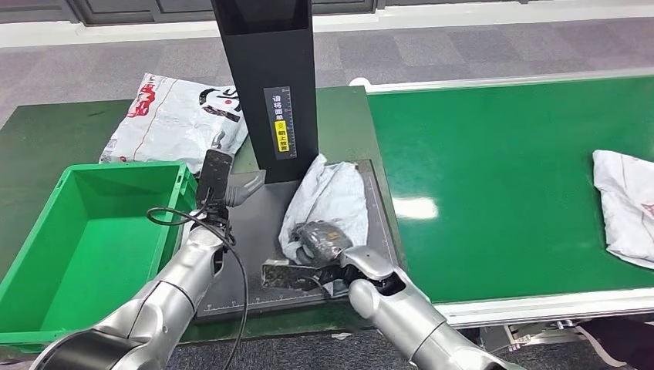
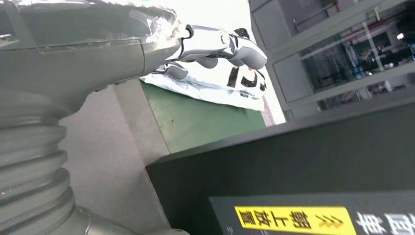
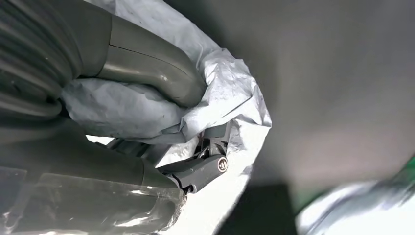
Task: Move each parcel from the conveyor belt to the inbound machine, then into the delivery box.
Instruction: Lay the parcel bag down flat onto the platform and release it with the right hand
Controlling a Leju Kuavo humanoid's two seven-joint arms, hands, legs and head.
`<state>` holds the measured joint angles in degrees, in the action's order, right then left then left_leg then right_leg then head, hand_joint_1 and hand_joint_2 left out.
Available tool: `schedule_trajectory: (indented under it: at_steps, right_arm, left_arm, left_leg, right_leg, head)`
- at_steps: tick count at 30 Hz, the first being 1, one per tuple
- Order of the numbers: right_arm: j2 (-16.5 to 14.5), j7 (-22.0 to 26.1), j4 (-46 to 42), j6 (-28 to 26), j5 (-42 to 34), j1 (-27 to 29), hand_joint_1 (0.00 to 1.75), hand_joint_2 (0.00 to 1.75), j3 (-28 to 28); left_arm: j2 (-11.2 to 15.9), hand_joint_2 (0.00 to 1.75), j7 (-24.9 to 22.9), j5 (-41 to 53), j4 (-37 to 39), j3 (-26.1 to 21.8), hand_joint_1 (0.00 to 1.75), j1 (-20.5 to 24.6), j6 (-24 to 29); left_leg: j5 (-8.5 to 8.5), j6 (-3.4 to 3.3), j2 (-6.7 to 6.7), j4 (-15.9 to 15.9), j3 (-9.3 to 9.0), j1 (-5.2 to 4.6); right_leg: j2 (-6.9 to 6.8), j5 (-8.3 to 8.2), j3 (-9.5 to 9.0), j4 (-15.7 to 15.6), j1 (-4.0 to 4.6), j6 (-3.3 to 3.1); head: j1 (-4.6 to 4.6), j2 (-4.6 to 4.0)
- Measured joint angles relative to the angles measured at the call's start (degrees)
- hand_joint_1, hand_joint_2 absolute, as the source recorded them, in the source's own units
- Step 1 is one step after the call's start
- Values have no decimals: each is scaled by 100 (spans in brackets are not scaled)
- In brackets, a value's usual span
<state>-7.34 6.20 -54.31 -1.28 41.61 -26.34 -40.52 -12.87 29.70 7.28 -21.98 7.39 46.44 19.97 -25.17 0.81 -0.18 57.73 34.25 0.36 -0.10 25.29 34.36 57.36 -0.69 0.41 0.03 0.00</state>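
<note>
A crumpled grey-white parcel (image 1: pixel 330 199) lies on the dark platform (image 1: pixel 254 231) of the inbound machine, at the foot of its black column (image 1: pixel 266 77). My right hand (image 1: pixel 318 243) grips the parcel's near end. In the right wrist view the thumb (image 3: pixel 151 68) presses into the parcel's wrap (image 3: pixel 230 93) and the dark fingers (image 3: pixel 198 170) close from the other side. My left hand (image 1: pixel 222 181) hovers over the platform's left edge beside the column, fingers (image 2: pixel 220 45) apart and holding nothing. The green delivery box (image 1: pixel 46 254) stands at the left.
A white parcel with red and black print (image 1: pixel 173 116) lies on the table behind the green box. Another white parcel (image 1: pixel 626 204) rests on the green conveyor belt (image 1: pixel 501 169) at the far right. A yellow label (image 2: pixel 293 218) marks the column.
</note>
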Motion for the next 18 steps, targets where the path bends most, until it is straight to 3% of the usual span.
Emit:
schedule_trajectory:
  at_steps: [5,9,15,18]
  right_arm:
    - [4,96,-26,627,-690,11,175,175,-533]
    - [5,45,-25,550,-810,-36,6,175,-807]
    - [2,-450,7,-1090,-216,-137,0,175,-954]
    - [4,-607,36,-1547,-17,-241,0,175,-954]
  left_arm:
    - [-84,175,-12,115,-4,0,0,18,-42]
    - [-130,175,3,148,-3,1,0,18,-54]
    - [-166,175,110,174,-19,2,0,14,-31]
    - [-176,175,136,185,-48,2,0,13,-14]
  left_leg:
    - [0,0,0,1,-2,-3]
    - [0,1,1,1,-3,-2]
    - [5,6,1,1,-1,-2]
    - [5,6,2,1,-2,-2]
  right_leg:
    - [3,-2,0,-2,-2,1]
    - [4,-4,0,-1,-1,-2]
    - [2,-6,0,1,1,-4]
    - [3,-8,0,1,0,-4]
  head:
    - [-1,0]
    - [-1,0]
    - [-1,0]
    - [0,0]
